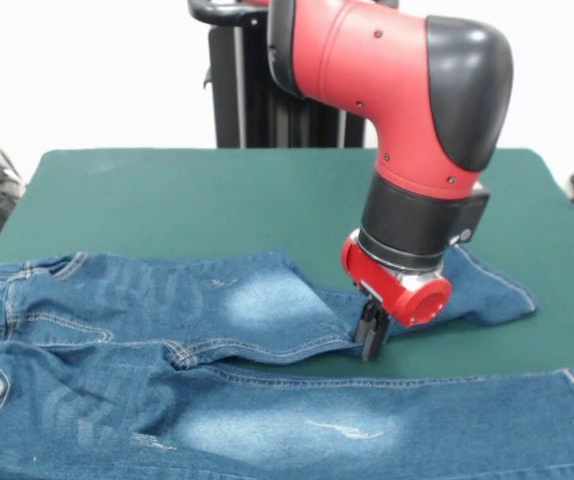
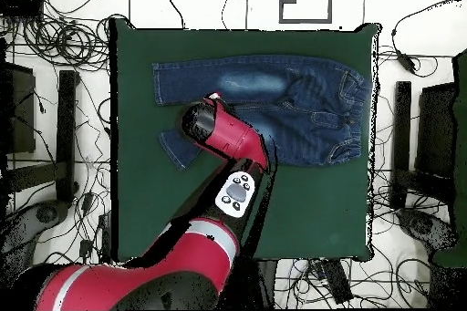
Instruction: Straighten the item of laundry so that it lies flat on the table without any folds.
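Lying on green table (image 1: 167,190), jeans (image 1: 167,340) have one leg bent; gripper (image 1: 370,335) touches its edge, open/closed state I cannot tell.

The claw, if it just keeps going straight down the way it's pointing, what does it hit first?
The claw points downward at the inner edge of the jeans' far leg, so it would most likely meet denim first, with the green table right beneath. It may already touch the cloth; depth is unclear here.
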`<state>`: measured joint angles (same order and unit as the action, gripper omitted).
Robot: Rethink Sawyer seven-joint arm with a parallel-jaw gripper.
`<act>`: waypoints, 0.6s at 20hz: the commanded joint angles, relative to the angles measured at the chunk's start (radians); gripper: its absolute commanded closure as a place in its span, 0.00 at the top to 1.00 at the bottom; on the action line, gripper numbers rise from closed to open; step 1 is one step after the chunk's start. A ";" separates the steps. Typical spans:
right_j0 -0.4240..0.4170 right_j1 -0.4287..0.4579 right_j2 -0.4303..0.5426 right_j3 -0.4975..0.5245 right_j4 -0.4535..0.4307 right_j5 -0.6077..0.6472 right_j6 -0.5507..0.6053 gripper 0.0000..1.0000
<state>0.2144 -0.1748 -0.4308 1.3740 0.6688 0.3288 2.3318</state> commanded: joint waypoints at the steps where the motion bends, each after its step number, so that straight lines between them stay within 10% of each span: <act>1: 0.037 0.019 0.029 -0.073 0.012 0.111 0.230 0.00; 12: 0.042 -0.104 0.045 0.081 -0.068 0.081 0.127 0.00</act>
<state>0.2146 -0.2100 -0.4535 1.3731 0.6426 0.3550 2.3318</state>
